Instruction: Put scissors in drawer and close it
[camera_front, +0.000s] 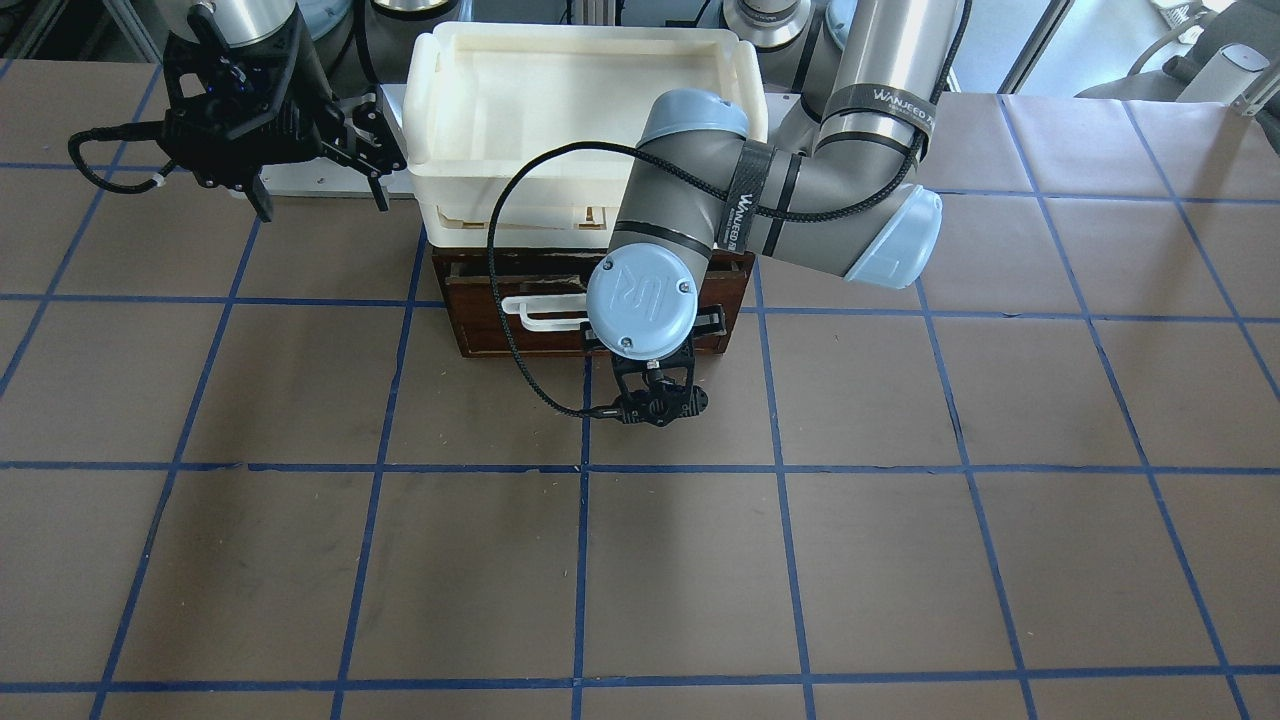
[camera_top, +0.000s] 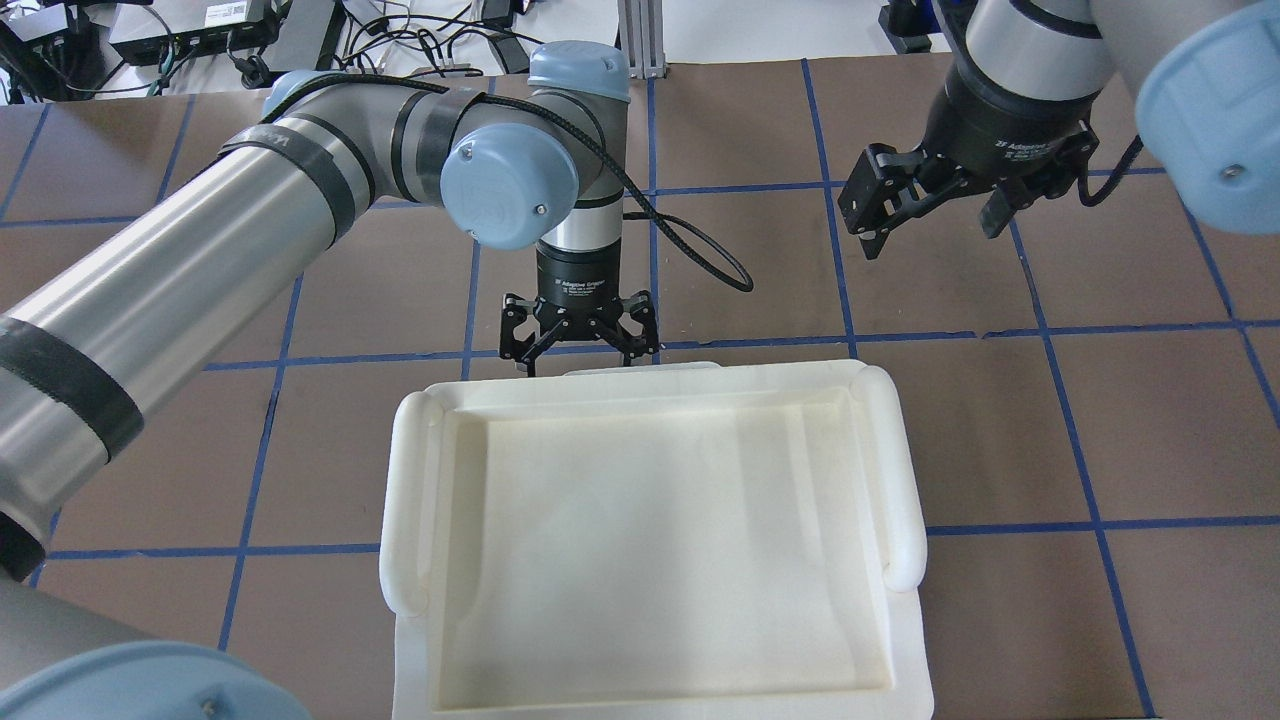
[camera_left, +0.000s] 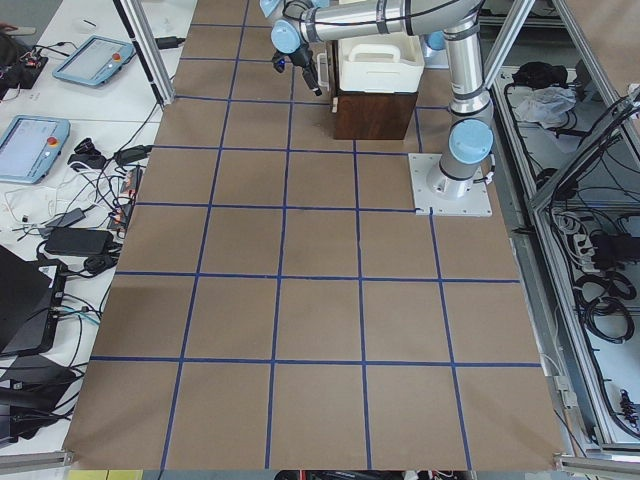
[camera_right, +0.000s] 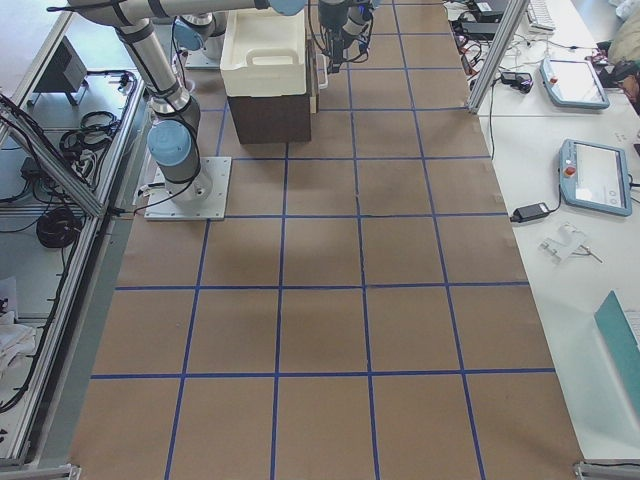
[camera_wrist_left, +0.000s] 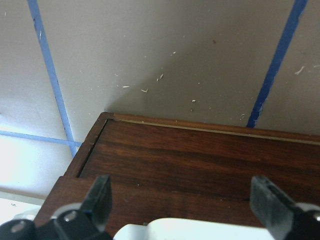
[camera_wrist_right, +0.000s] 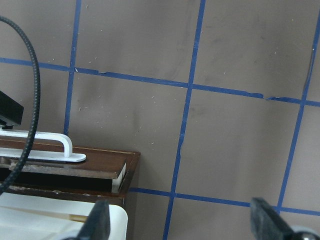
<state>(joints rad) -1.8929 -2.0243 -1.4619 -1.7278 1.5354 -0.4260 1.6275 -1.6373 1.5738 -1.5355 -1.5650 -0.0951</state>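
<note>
The drawer (camera_front: 480, 320), dark brown wood with a white bar handle (camera_front: 540, 310), sits in a cabinet under a cream tray. It stands slightly open. My left gripper (camera_top: 580, 362) is at the drawer front. It is open, with its fingers spread along the handle (camera_wrist_left: 200, 232), the wood front (camera_wrist_left: 190, 160) right before it. My right gripper (camera_top: 930, 235) is open and empty. It hangs above the table beside the cabinet, and its wrist view shows the drawer's corner (camera_wrist_right: 100, 167). The scissors show in no view.
A cream-white plastic tray (camera_top: 405, 500) sits on top of the cabinet and hides the drawer from above. The brown table (camera_front: 700, 560) has blue tape grid lines. The left arm's black cable (camera_front: 520, 330) loops in front of the drawer.
</note>
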